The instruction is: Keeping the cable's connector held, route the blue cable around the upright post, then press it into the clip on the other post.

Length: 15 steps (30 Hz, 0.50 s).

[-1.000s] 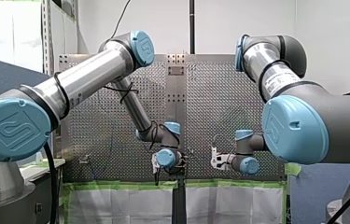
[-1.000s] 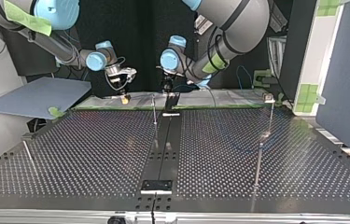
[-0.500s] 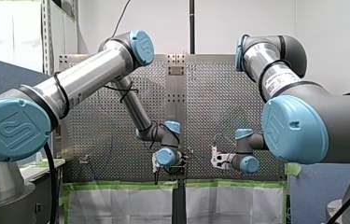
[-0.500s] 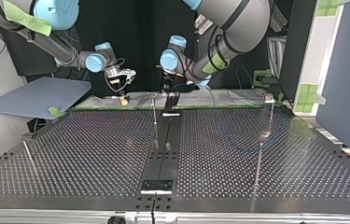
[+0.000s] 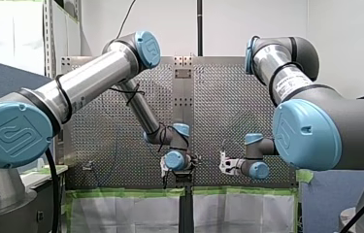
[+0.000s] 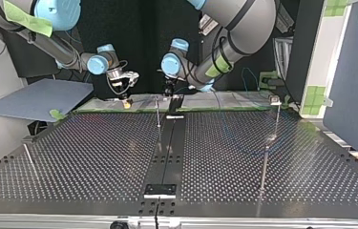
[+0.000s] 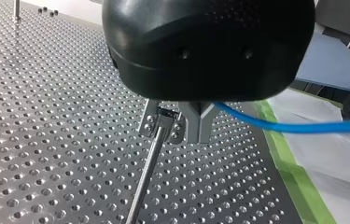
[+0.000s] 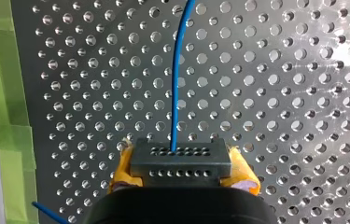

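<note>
Connector (image 8: pixel 180 157) clamped in right claw (image 8: pixel 181 169), plain only in its wrist view, left claw (image 7: pixel 199 132) pinching blue cable (image 7: pixel 294 126) beside clip (image 7: pixel 161 124)

A robotics lab: my left arm (image 5: pixel 92 77) and my right arm (image 5: pixel 286 77), both industrial, work at a perforated metal table (image 6: pixel 95 157) with thin posts (image 6: pixel 158 112), green tape (image 5: pixel 121 193) along its arm-side edge, white walls (image 5: pixel 247 24), and a blue partition (image 6: pixel 353 81).

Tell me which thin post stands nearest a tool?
The middle post, right beside my left tool gripping the blue cable; the other posts stand far off.
</note>
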{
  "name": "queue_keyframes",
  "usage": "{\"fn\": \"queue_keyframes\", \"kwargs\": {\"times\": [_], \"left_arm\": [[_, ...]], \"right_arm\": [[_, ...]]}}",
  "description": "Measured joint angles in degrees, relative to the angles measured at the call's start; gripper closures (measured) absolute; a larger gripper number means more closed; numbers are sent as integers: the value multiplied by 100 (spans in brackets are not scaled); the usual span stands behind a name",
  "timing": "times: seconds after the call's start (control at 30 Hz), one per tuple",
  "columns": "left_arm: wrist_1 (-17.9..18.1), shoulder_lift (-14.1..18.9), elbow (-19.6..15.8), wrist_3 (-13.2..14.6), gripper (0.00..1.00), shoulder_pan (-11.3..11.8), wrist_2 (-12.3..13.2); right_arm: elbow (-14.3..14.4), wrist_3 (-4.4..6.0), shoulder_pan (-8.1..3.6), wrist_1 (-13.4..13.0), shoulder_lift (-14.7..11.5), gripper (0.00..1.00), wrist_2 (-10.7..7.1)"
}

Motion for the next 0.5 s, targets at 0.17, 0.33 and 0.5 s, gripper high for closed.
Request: {"fn": "queue_keyframes", "kwargs": {"times": [0.17, 0.33, 0.5], "left_arm": [[-152, -3, 54, -7, 100, 25, 0], [-217, -20, 65, -91, 100, 65, 32], [-229, -44, 88, -302, 100, 116, 149]], "right_arm": [[-10, 49, -6, -1, 1, 100, 21], [-14, 96, -8, -7, 2, 100, 30], [-15, 140, -7, -9, 4, 100, 31]]}}
